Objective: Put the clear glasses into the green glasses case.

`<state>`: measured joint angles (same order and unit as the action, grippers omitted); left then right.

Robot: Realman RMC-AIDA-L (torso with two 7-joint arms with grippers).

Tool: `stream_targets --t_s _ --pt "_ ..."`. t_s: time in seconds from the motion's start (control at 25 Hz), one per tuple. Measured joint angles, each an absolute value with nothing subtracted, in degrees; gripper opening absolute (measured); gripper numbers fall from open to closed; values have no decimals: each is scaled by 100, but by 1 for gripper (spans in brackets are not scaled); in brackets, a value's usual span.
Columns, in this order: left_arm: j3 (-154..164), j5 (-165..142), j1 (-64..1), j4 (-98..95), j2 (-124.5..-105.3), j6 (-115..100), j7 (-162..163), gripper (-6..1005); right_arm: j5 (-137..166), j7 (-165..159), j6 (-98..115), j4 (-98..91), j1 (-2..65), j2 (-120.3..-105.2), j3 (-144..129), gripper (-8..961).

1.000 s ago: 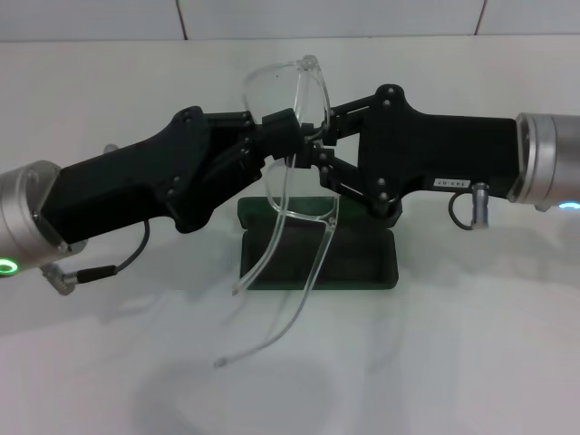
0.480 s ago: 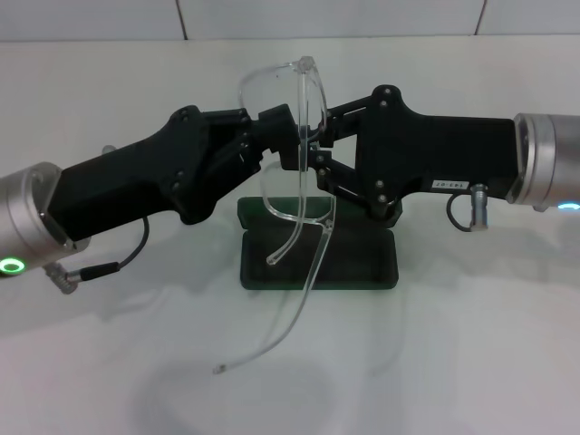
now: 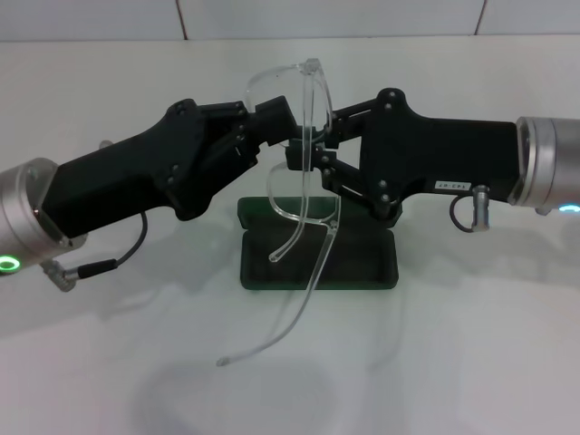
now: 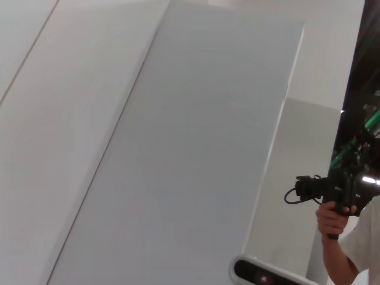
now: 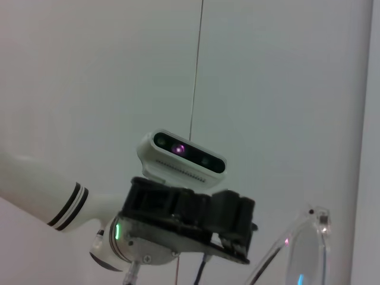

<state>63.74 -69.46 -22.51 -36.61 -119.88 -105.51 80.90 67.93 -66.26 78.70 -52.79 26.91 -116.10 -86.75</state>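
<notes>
Transparent plastic makes up the clear glasses, seen from the head camera held in the air between the two arms, above the green glasses case. The two-lens front stands on edge, its long axis roughly vertical, and the thin curved arms hang down toward the camera; one ends over the case's dark lining, the other reaches past the case's near edge over the white table. The left gripper comes in from the left and is closed beside the glasses' upper arm. The right gripper comes from the right and its fingers meet the frame at the middle and pinch it. The case lies open and flat, its long axis running left to right.

From the left wrist, pale wall panels, a person holding a device and the other arm's camera appear.

From the right wrist, part of one lens shows low in the picture beside the left arm's black wrist assembly and its camera.
</notes>
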Motion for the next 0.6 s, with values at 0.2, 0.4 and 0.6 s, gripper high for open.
stream_targets --t_s 0.2,0.4,0.6 --pt "6445 -6908 -2246 -3663 -11988 -10588 8097 36 6794 -6612 7780 -5256 2754 -11610 -8695 115" --pt "6504 -6904 -2306 -3626 -11988 -10553 8072 36 6791 -6610 7719 -5247 2918 -11616 -8756 115" --pt "6506 -6914 -2291 -3622 -11988 -10536 8063 36 6744 -6609 7707 -5239 3028 -11619 -8839 115"
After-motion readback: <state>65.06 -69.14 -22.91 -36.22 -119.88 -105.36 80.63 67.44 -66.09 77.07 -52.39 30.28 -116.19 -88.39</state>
